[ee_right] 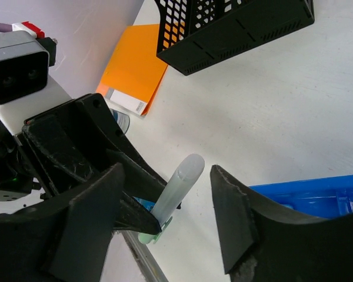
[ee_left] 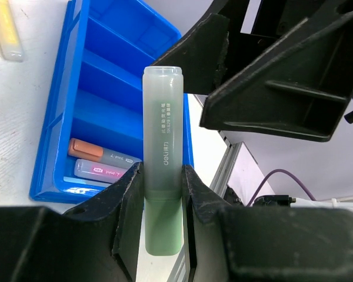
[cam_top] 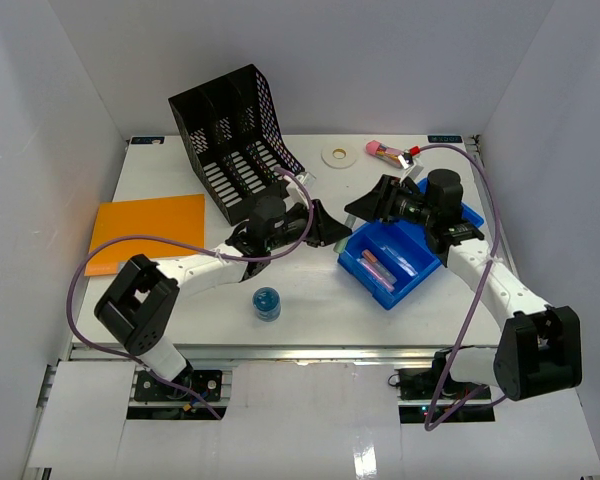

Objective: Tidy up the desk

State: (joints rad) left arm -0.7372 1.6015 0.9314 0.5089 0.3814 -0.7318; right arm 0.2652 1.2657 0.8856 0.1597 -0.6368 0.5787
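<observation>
My left gripper (ee_left: 163, 176) is shut on a pale green marker (ee_left: 163, 147) and holds it above the white desk (cam_top: 310, 290), its plain end pointing at my right gripper (cam_top: 365, 205). In the right wrist view, my right gripper (ee_right: 167, 176) is open, with a jaw on each side of the marker's plain end (ee_right: 185, 173) and gaps on both sides. The left gripper's fingers (ee_right: 129, 197) clamp the marker's lower part. The two grippers meet mid-desk, just left of the blue bin (cam_top: 417, 258).
The blue divided bin (ee_left: 53, 147) holds a few markers (ee_left: 100, 161). A black mesh file organizer (cam_top: 235, 140) stands tilted at the back left, beside an orange folder (cam_top: 145, 232). A blue round object (cam_top: 267, 303) sits near the front. A tape roll (cam_top: 338, 155) and small items (cam_top: 385, 150) lie at the back.
</observation>
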